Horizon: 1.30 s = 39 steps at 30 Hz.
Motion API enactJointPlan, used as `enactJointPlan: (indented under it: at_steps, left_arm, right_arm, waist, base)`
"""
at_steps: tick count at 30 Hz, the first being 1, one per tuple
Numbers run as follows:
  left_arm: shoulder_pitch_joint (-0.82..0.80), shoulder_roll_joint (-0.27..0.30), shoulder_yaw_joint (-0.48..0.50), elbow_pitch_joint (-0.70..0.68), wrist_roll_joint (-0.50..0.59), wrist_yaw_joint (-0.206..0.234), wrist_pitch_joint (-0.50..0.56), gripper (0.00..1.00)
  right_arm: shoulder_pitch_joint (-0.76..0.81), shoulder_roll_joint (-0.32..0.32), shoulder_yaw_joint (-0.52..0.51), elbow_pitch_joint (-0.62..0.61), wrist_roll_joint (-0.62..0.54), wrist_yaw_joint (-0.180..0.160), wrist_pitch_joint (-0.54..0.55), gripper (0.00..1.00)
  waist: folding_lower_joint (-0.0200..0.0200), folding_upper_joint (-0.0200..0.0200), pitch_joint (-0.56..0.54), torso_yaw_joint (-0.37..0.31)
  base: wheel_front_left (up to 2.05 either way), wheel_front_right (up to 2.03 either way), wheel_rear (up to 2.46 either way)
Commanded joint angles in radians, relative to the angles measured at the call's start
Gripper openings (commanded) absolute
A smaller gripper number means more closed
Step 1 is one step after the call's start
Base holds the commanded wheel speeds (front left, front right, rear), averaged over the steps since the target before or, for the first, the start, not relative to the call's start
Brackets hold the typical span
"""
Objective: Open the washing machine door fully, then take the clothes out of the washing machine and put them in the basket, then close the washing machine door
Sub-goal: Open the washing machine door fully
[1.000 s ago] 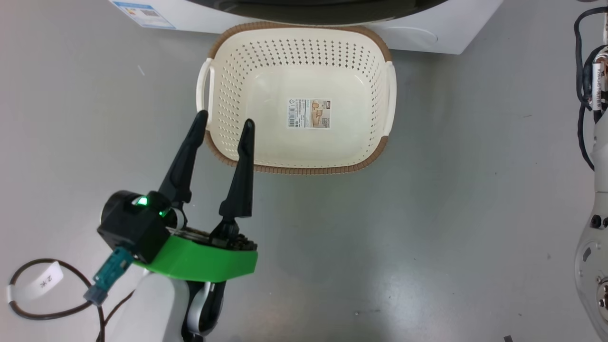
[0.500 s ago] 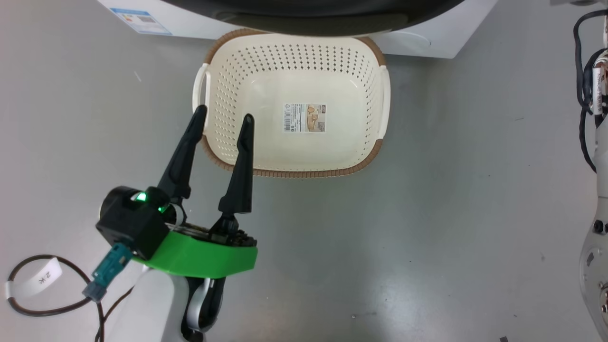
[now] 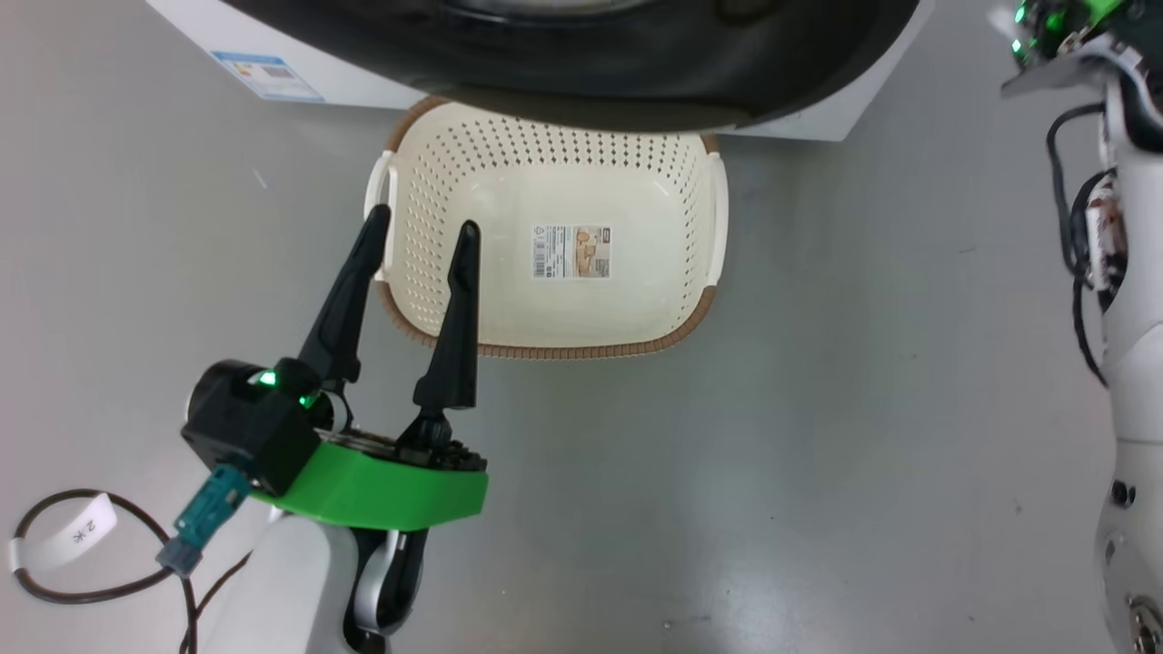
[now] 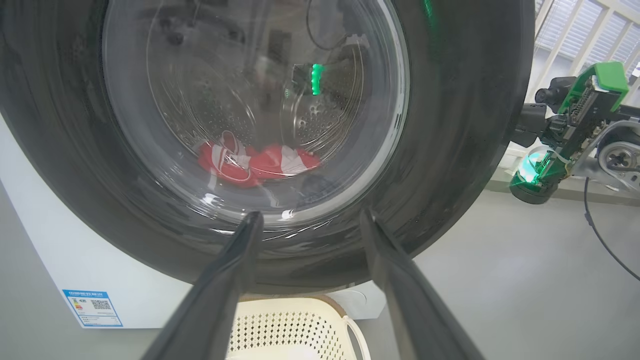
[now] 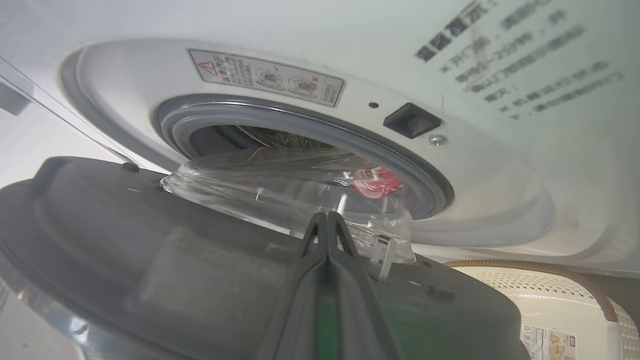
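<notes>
The washing machine door (image 3: 591, 73), glossy black, stands partly open and overhangs the far rim of the basket (image 3: 563, 350), which has nothing in it. Through the door's glass window the red and white clothes (image 4: 250, 160) lie in the steel drum. My left gripper (image 3: 422, 222) hovers open over the basket's near left corner, pointing at the door (image 4: 450, 150). My right gripper (image 5: 327, 220) is shut, with its tips against the door's inner face (image 5: 150, 260) beside the glass bowl. Beyond that bowl the clothes (image 5: 377, 182) show inside the grey rubber ring.
The white washing machine (image 3: 818, 109) fills the far side, with a blue label (image 3: 268, 75) low on its front. My right arm's wrist (image 4: 575, 115) reaches in at the door's right edge. A loose black cable (image 3: 54, 545) lies on the grey floor.
The head camera has tilted, so the whole picture has shifted. The door now covers the basket's far rim. My right wrist has come into view at the top right. The left gripper is rising slowly.
</notes>
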Motion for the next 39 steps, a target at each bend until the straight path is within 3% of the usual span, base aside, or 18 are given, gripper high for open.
enactJointPlan:
  at_steps: [1,39]
  left_arm:
    - [0.017,0.018,0.036,-0.019,0.008,0.0,-0.008,1.0]
    - [0.096,0.018,0.071,0.0,0.027,-0.005,-0.008,1.0]
  right_arm:
    - [0.024,0.058,0.047,-0.04,0.019,0.008,0.023,0.0]
    - [0.401,0.058,0.221,-0.26,0.176,0.008,0.017,0.0]
  waist:
    - [0.0,0.0,-0.014,-0.006]
    - [0.0,0.0,-0.205,-0.024]
  base:
    - [0.0,0.0,0.0]
    - [0.0,0.0,0.0]
